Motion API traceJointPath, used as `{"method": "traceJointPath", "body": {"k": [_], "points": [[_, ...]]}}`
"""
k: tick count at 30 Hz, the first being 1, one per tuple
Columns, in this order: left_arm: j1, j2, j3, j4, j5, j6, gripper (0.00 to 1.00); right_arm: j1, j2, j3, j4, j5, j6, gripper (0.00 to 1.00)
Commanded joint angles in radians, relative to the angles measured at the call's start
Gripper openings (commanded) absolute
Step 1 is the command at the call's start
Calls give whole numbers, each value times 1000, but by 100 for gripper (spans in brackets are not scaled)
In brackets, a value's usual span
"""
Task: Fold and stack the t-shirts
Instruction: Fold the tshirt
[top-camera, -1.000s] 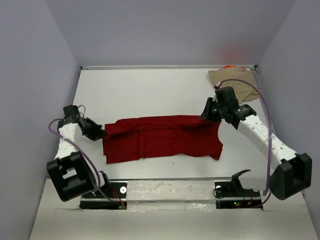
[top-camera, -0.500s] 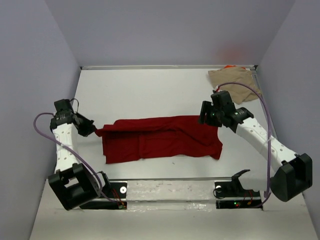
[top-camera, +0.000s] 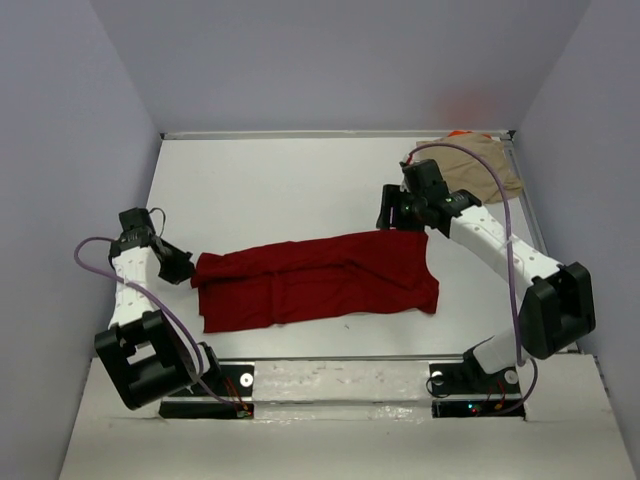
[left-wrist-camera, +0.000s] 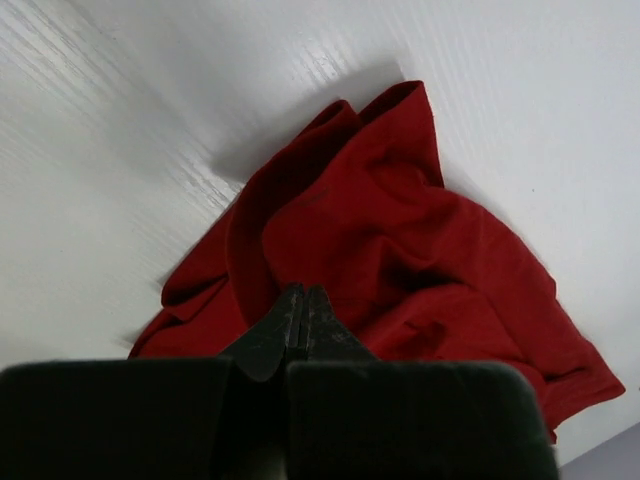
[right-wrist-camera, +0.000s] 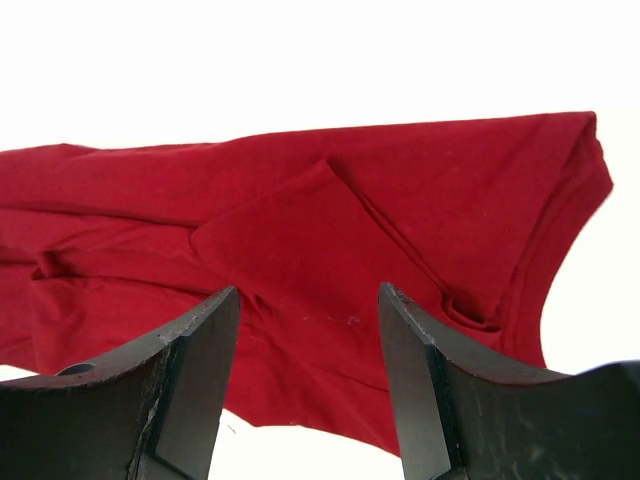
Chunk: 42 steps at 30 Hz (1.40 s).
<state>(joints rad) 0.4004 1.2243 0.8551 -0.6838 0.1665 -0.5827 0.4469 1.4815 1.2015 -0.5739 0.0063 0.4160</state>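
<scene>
Top external: L tool (top-camera: 184, 268) tight on red t-shirt (top-camera: 320, 280), R tool (top-camera: 389, 216) wide open.

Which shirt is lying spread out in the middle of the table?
The dark red t-shirt, stretched out in the middle; the tan t-shirt lies folded flat in the far right corner.

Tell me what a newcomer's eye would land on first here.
The dark red t-shirt, spread crumpled across the middle of the white table. The left end effector is pinched shut on its left edge, while the right end effector hangs open over its far right corner. A tan t-shirt lies folded flat in the far right corner.
</scene>
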Motion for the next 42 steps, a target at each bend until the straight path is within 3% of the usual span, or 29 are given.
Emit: {"method": "traceJointPath", "body": {"k": [1,2,4,6,7,8,13,15,16,18,22,30,32,36,37,38,42], "points": [[-2,-22,33,20,48,27,0,10,14,56,40,-51,-17,63],[-2,-19,39,23,57,33,0,10,17,56,42,-55,-17,62],[-2,-8,54,17,76,52,0,10,31,64,42,-60,-25,47],[-2,-3,56,17,79,55,0,10,48,69,42,-39,-28,22],[-2,-8,47,30,82,55,4,10,68,79,42,-25,-40,1],[-2,-15,41,36,80,55,7,10,91,87,43,-16,-48,0],[-2,-19,15,18,71,32,51,10,151,154,49,-46,-60,0],[-2,-16,13,1,73,17,58,1,169,168,49,-68,-65,0],[0,-19,12,-5,70,3,69,1,178,171,51,-66,-63,0],[0,-35,12,-11,59,-11,81,1,184,179,51,-78,-71,0],[-2,-37,71,23,38,6,85,-19,198,170,60,-91,-65,0],[-66,23,157,72,82,76,70,-47,174,107,95,-63,-37,0],[-110,41,162,95,93,89,60,-57,168,93,95,-63,-37,0],[-136,70,148,124,158,112,20,-79,158,73,109,-83,-19,0],[-140,73,133,131,172,113,4,-88,155,72,109,-88,-17,0],[-144,75,128,142,203,119,0,-97,151,64,109,-89,-13,0],[-169,95,130,141,162,155,0,-106,134,18,120,-78,-3,0]]}}
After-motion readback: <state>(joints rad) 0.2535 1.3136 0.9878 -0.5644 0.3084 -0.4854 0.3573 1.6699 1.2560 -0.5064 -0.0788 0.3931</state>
